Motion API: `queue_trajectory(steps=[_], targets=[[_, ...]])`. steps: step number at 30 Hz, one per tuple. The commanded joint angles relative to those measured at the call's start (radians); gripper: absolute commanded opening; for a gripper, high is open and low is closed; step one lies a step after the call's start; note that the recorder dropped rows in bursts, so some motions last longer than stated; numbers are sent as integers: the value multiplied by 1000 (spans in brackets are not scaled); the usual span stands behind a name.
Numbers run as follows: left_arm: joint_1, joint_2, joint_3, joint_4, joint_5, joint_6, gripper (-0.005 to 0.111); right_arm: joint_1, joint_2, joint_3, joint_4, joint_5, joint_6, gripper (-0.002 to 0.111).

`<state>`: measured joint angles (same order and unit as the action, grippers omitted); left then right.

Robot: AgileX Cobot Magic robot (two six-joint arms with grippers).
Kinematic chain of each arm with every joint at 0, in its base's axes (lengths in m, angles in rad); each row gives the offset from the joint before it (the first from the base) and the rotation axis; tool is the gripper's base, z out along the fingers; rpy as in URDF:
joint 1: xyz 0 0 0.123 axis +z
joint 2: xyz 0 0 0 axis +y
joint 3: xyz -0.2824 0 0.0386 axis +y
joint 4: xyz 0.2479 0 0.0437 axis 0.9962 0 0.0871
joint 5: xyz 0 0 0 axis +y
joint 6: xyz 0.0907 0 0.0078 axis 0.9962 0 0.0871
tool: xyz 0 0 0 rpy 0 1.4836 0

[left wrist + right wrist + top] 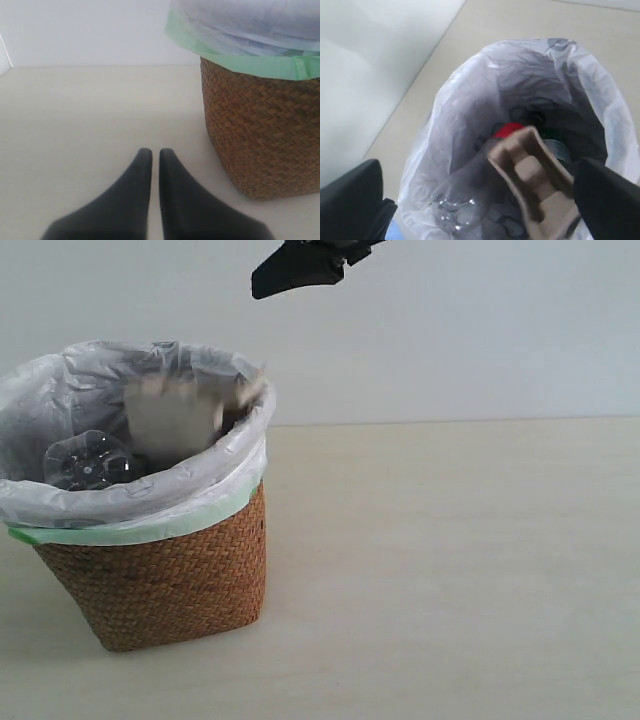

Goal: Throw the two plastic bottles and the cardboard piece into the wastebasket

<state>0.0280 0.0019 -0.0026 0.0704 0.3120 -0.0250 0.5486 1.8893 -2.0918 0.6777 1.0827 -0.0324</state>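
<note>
The wicker wastebasket [165, 575] stands at the left with its white bag lining. The cardboard piece [178, 418] shows blurred inside its mouth, with a clear bottle's base [90, 462] beside it. High above the basket, at the exterior view's top edge, is my right gripper [296, 270]. In the right wrist view that right gripper [480, 210] is open wide over the bag, and the cardboard piece [535, 180] has left its fingers and is falling into the bag. A red label [507, 130] and a clear bottle base [455, 212] show below. My left gripper [155, 156] is shut and empty, low beside the wastebasket [265, 135].
The pale tabletop [450, 560] stretches to the right of the basket and meets a plain white wall [450, 330] behind. The bag's pale green edge [235, 52] hangs over the wicker rim.
</note>
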Motion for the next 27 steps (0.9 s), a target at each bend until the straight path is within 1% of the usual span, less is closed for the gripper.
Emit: queue_trajectory(steps=[1,6,7,9,11,13,14,17,20,23,27], targets=[[-6,-2,3,-7,-4,0,5,2,-5,-6,-91,17,54,91],[-6,-2,3,-7,-4,0,5,2,-5,-6,-231,134,61,91],[-6,-2,3,-7,-4,0,5,2,-5,-6,-260,138,61,86],[-6,-2,3,-7,-4,0,5,2,-5,-6,-312,138,73,70],[-6,-2,3,-7,-4,0,5,2,-5,-6,-346,138,82,42],[-6,-2,3,-7,-4,0,5,2,-14,-6,-357,138,82,9],[-6,-2,3,-7,-4,0,5,2,-18,-6,-356,138,84,0],[-6,-2,3,-7,-4,0,5,2,-52,-4,-392,138,75,0],[-6,-2,3,-7,-4,0,5,2,-107,29,-486,138,91,0],[-6,-2,3,-7,-4,0,5,2,-188,103,-545,138,96,0],[-6,-2,3,-7,-4,0,5,2,-312,250,-571,130,94,0]])
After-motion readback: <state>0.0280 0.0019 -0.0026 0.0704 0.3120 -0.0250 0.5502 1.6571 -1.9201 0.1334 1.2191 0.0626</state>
